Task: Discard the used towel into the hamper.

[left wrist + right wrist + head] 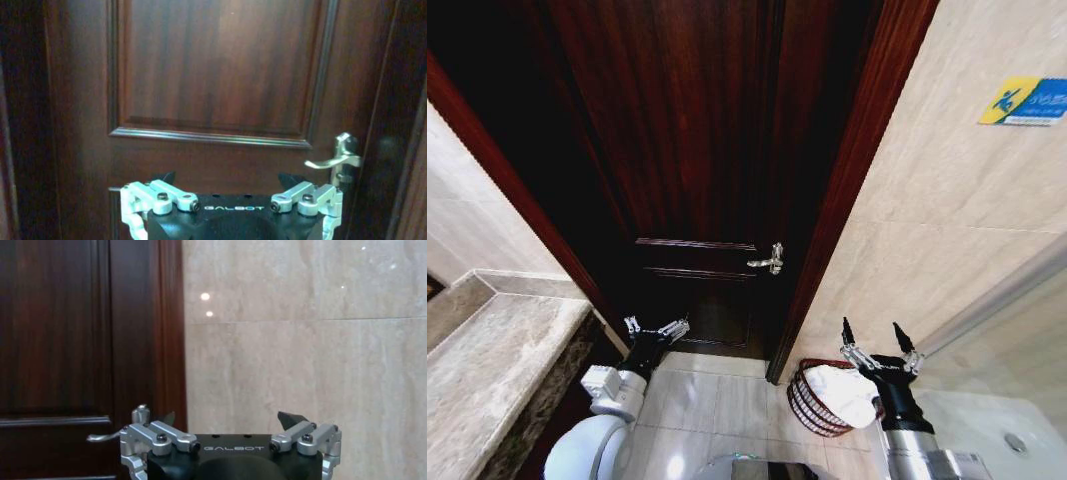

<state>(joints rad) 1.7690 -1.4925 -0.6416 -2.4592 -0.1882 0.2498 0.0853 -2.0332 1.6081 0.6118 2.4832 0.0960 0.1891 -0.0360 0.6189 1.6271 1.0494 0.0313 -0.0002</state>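
hamper (819, 405) sits tight against the door frame (827, 230), white towel (845, 392) inside; right gripper (879, 346) above it spread wide, empty; left gripper (656, 330) released too.

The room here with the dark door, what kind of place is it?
Probably a bathroom, perhaps in a hotel: marble-look wall tiles, a stone counter, and a white towel lying in a wire hamper beside the wooden door.
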